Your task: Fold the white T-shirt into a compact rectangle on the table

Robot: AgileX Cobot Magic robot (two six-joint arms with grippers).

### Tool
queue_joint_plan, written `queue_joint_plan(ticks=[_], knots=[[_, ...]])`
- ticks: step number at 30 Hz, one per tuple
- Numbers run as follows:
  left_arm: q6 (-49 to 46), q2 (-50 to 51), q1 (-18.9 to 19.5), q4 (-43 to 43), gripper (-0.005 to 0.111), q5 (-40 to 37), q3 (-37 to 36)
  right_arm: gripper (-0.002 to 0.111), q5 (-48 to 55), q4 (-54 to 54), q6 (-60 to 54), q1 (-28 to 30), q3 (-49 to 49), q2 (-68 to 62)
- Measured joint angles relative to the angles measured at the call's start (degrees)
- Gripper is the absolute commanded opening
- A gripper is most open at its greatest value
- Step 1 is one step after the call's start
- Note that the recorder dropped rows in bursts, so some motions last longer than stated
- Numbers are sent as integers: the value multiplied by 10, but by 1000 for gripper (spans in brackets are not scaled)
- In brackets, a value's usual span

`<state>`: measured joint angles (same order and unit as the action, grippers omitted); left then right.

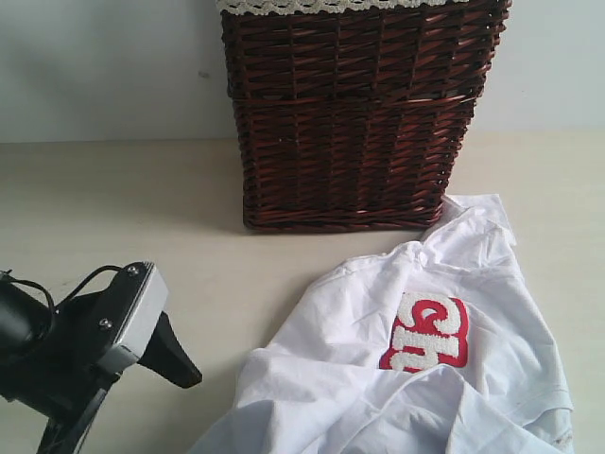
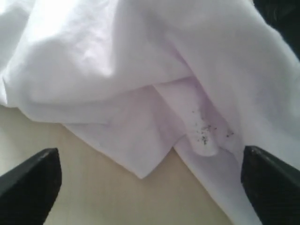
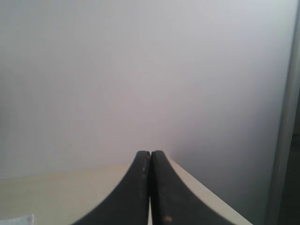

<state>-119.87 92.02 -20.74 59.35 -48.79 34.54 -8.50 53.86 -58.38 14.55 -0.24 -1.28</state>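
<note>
The white T-shirt [image 1: 492, 274] lies crumpled on the table [image 1: 113, 208] at the front right, in front of the basket. Its red patch [image 1: 425, 336] with white fuzzy letters faces up, partly covered by a fold. My left gripper [image 2: 150, 157] is open, low over the table just left of the shirt. One black finger [image 1: 175, 357] points toward the shirt's edge. In the left wrist view a pointed corner of the shirt [image 2: 143, 168] lies between the spread fingers, untouched. My right gripper [image 3: 150, 153] is shut on nothing and faces the wall, out of the exterior view.
A dark brown wicker basket [image 1: 354, 123] with cream lace trim [image 1: 312, 5] stands at the back centre against the pale wall [image 1: 95, 66]. A table edge and corner [image 3: 201, 187] show beyond the right fingers. Small dark specks [image 2: 204, 131] mark one shirt fold.
</note>
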Motion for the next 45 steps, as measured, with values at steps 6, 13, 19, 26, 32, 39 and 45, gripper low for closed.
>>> queue_joint_plan(ticks=[6,13,19,26,32,39,45], knots=[[-2,55,0,1,104,21,7,0,0,0,0,0,0,0],[-2,83,0,-5,104,29,28,0,0,0,0,0,0,0],[-2,113,-12,8,101,31,39,0,0,0,0,0,0,0],[-1,105,-19,12,100,0,40,0,0,0,0,0,0,0],[17,93,-19,35,54,6,40,0,0,0,0,0,0,0],[0,93,-19,-18,58,22,41,0,0,0,0,0,0,0],[-2,114,-50,-23,58,80,41,0,0,0,0,0,0,0]])
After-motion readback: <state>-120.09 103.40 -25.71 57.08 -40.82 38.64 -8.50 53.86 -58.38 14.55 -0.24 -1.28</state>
